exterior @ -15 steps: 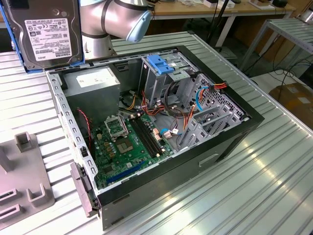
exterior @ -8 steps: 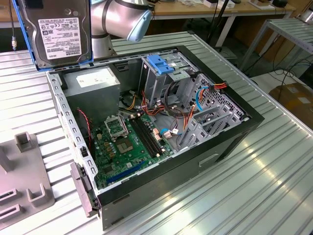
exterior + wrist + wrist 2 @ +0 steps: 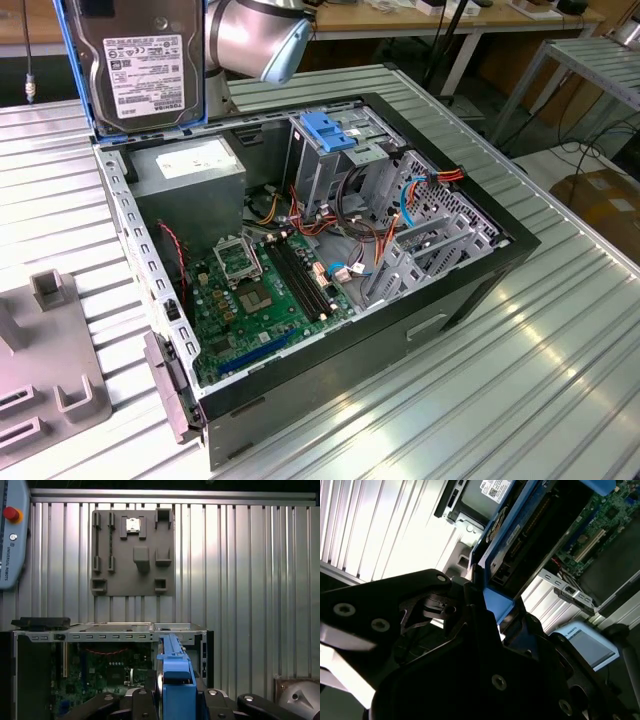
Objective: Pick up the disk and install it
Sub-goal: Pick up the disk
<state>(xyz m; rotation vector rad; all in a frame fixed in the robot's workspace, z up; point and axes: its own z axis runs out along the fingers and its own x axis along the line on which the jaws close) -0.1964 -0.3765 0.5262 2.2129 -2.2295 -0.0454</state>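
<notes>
Disk (image 3: 140,60) hung upright in the air over the far corner of the open computer case (image 3: 300,390). Its white label faced the exterior view, and blue rails (image 3: 72,70) ran along its edges. Its lower edge sat just above the case rim, next to the grey power supply (image 3: 190,170); whether it touched the rim could not be told. The silver arm (image 3: 255,35) was just beside it, toward the exterior view's right.

In both wrist views the disk (image 3: 520,535) (image 3: 172,662) showed edge-on. The black tool (image 3: 497,605) (image 3: 175,700) was clamped on it, with a finger on either side of the blue rail.

The case lay on its side on the ribbed metal table (image 3: 560,340). Inside it were a green motherboard (image 3: 260,290), a bundle of coloured cables (image 3: 350,240) and a tall metal cage topped by a blue latch (image 3: 330,130). The cage stood apart from the disk, toward the exterior view's right.

A grey fixture plate (image 3: 50,380) rested on the table at the exterior view's left, apart from the case. The first wrist view also showed that plate (image 3: 132,552) and a grey control pendant (image 3: 12,530) with a red button.
</notes>
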